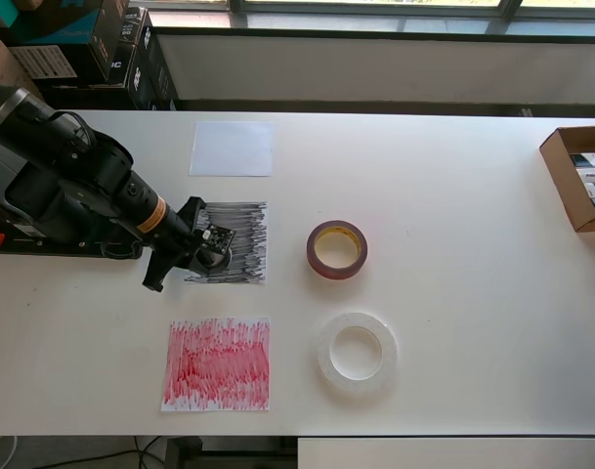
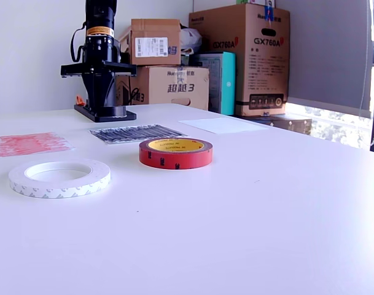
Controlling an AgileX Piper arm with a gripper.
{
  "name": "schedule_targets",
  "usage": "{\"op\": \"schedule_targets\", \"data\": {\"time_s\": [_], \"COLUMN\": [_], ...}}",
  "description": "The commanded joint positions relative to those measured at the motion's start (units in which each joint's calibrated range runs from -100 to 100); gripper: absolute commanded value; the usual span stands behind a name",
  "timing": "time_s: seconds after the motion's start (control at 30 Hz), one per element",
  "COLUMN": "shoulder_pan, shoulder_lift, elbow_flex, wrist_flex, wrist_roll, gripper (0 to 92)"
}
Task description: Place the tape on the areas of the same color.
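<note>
My gripper [image 1: 212, 252] hangs over the left part of the black-scribbled sheet [image 1: 248, 230], seen in the exterior view as [image 2: 136, 133]. A small dark round shape, the black tape [image 1: 211, 258], sits between its fingers, so the gripper looks shut on it. The dark red tape [image 1: 317, 256] [image 2: 174, 155] with a yellowish core lies flat to the overhead view's right of that sheet. Below it lies the translucent white tape [image 1: 324, 357] [image 2: 58, 187]. The plain white sheet [image 1: 232, 148] [image 2: 222, 125] and the red-scribbled sheet [image 1: 219, 363] [image 2: 27, 144] carry nothing.
The arm [image 2: 101, 43] and its base stand at the overhead view's left edge of the table. An open cardboard box [image 1: 571, 181] sits at the overhead view's right edge. Stacked cartons [image 2: 248, 55] stand behind the table.
</note>
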Motion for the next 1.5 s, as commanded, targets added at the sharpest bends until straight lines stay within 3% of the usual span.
{"op": "schedule_targets", "data": {"time_s": [0.0, 0.7, 1.47], "shoulder_pan": [1.63, 7.63, 7.79], "shoulder_lift": [-0.15, 8.08, 7.43], "elbow_flex": [0.63, -4.64, -4.09], "wrist_flex": [-1.52, -3.72, -3.72], "wrist_roll": [0.24, 0.97, 0.24], "gripper": [0.1, 0.1, 2.8]}}
